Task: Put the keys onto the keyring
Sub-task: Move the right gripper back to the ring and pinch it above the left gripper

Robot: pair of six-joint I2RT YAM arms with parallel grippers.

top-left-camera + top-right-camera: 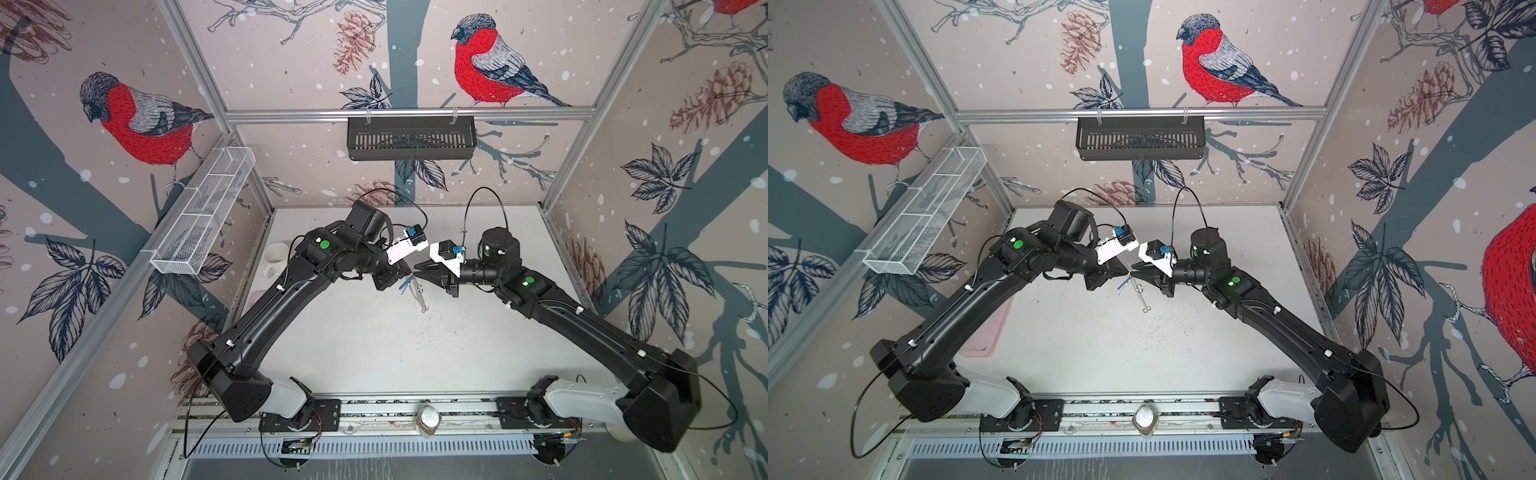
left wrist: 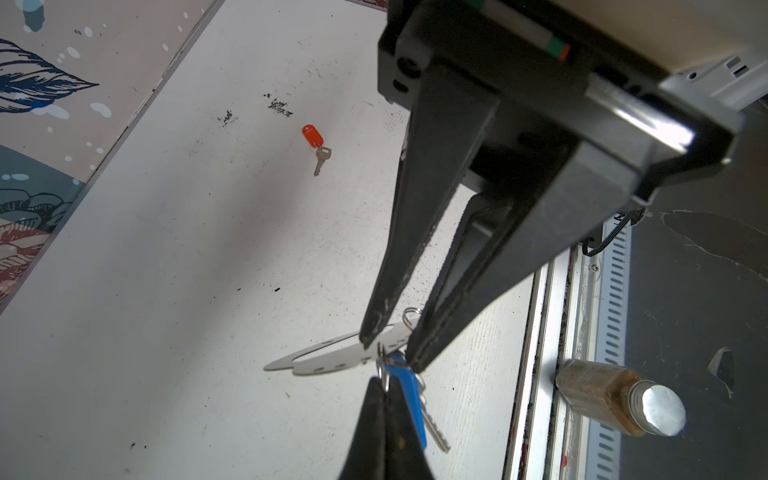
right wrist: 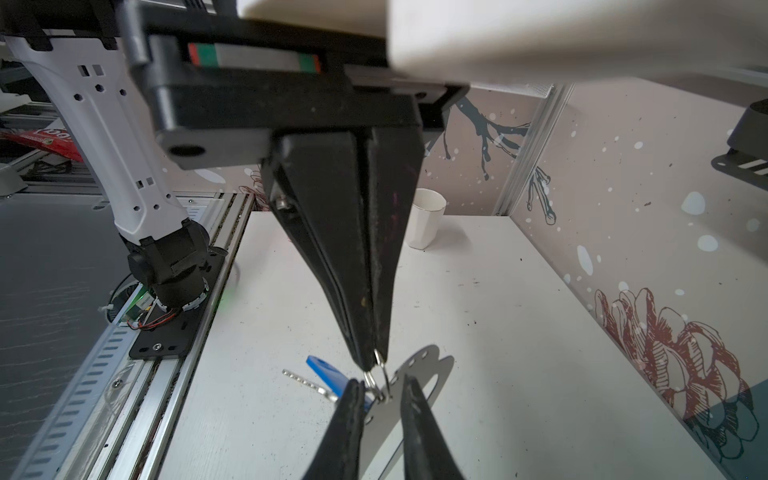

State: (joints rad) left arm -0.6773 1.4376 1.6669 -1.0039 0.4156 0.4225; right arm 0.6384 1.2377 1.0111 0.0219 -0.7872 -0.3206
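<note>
Over the middle of the worktop [image 1: 374,353] the left tool [image 2: 390,355] clamps the thin, stiff keyring [image 2: 332,360] in the air. The right tool [image 3: 369,365] has its jaws still open around the slick little split ring [image 3: 381,376] of the blue-tagged key [image 2: 413,399]. The red-tagged key [image 2: 318,145] lies loose on the worktop, its tag probably the easiest hold.
</note>
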